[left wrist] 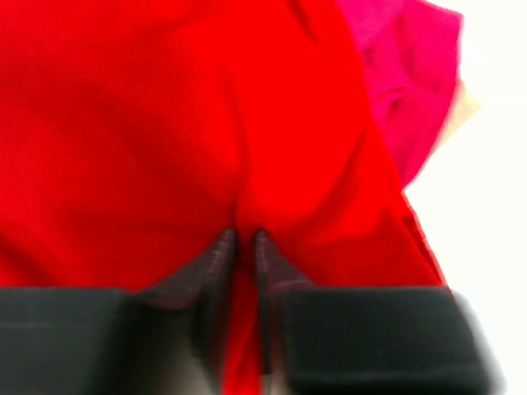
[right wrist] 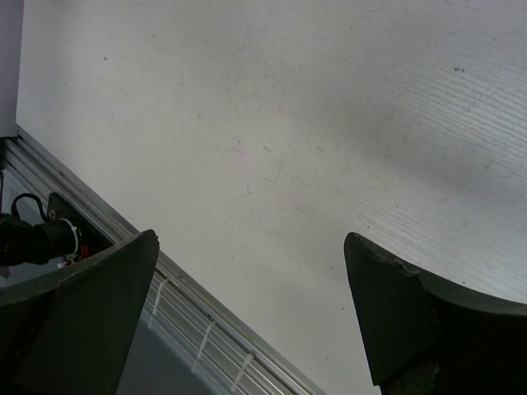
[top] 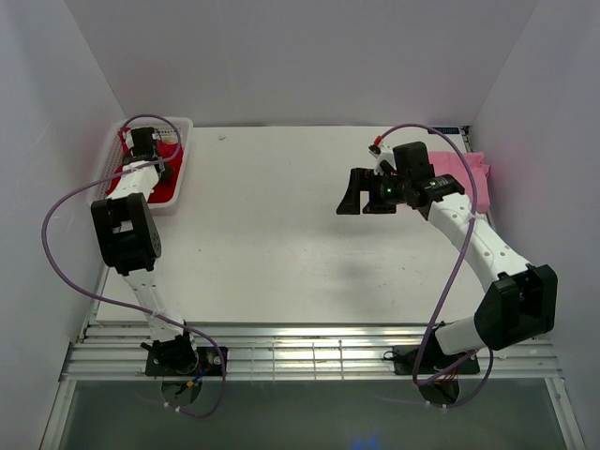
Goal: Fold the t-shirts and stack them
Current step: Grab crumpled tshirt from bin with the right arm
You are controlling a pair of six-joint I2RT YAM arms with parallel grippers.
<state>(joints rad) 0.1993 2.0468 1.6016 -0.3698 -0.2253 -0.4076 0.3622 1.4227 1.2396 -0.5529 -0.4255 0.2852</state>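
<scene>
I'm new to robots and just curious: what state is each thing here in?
left gripper: closed on a fold of red t-shirt
right gripper: open, empty
red t-shirt: crumpled, unfolded, in basket
crimson t-shirt: crumpled beside it
pink t-shirt: lying on table, far right
basket: upright, holding shirts

Crumpled red t-shirt (left wrist: 123, 123) touches crimson t-shirt (left wrist: 412, 90); pink t-shirt (top: 454, 159) lies far right.

top camera looks down from high at the near edge onto the whole table (top: 281, 244); left wrist camera, blurred, seems almost against the red t-shirt (left wrist: 123, 123); right wrist camera faces that table too.
</scene>
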